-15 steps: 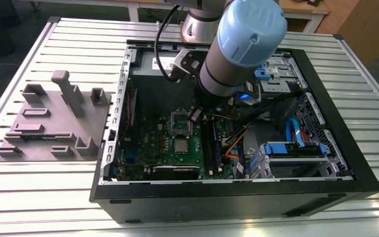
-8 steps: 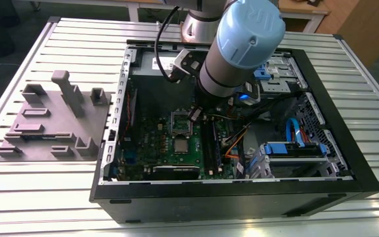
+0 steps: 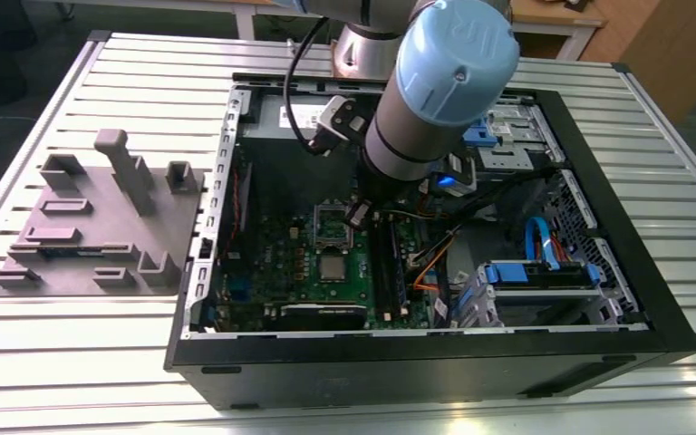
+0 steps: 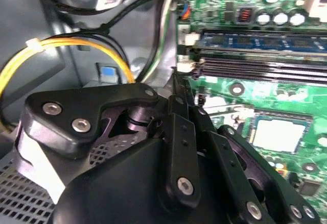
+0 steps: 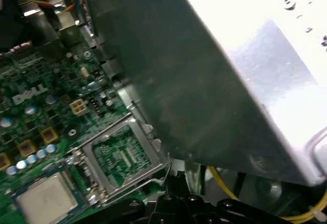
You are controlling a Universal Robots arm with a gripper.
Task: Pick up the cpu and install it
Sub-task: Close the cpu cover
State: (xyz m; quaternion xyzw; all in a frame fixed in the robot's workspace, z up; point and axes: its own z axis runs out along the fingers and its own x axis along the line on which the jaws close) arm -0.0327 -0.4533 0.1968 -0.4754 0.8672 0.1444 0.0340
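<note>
The gripper [image 3: 357, 215] hangs above the open socket [image 3: 331, 227]; its jaws are shut. The cpu [image 3: 331, 265] lies in the socket.

Wrist views close over motherboard [image 4: 265, 81]

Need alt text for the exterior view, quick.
The arm reaches down into an open computer case on a slatted table; its tool hangs above the motherboard, near the cpu. A grey plate lies on the exterior view's left.
</note>
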